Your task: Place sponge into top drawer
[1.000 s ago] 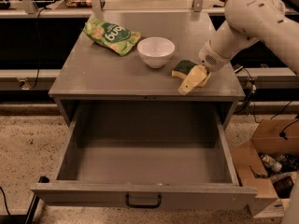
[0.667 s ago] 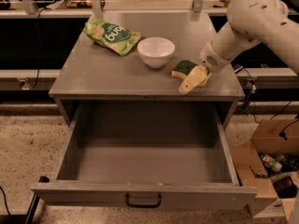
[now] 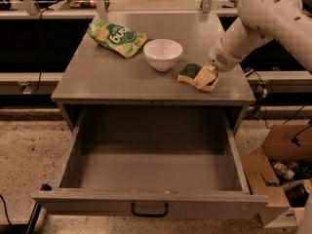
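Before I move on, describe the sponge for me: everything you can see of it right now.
The sponge is small, with a dark green scouring top over pale yellow foam that shows along its front edge. It is on the grey cabinet top, towards the right front, close beside the white bowl on the bowl's right. The gripper is at its right end, overlapping it; the sponge is not lifted. It is not yet in the open top drawer below.

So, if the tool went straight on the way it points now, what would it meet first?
Most likely the sponge: the tool points down-left at it on the cabinet top, apparently touching or nearly so.
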You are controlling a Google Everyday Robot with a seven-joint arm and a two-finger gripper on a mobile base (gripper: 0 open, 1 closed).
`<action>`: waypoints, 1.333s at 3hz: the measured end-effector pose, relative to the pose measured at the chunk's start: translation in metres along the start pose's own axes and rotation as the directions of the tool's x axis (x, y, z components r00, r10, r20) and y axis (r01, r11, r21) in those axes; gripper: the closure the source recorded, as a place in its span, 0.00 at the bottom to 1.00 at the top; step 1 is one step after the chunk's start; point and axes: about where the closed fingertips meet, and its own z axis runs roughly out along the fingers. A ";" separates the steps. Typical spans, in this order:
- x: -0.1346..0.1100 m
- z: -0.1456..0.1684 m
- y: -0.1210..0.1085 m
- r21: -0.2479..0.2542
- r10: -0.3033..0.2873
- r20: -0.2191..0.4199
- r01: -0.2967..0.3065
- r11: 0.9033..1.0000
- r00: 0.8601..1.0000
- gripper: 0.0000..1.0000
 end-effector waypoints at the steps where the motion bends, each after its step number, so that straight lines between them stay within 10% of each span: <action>1: -0.001 -0.002 0.000 0.000 0.000 0.000 0.000 1.000 1.000 1.00; 3: -0.031 -0.088 0.085 -0.042 -0.112 0.182 0.122 0.992 0.977 1.00; 4: -0.035 -0.092 0.090 -0.047 -0.116 0.195 0.127 0.991 0.974 1.00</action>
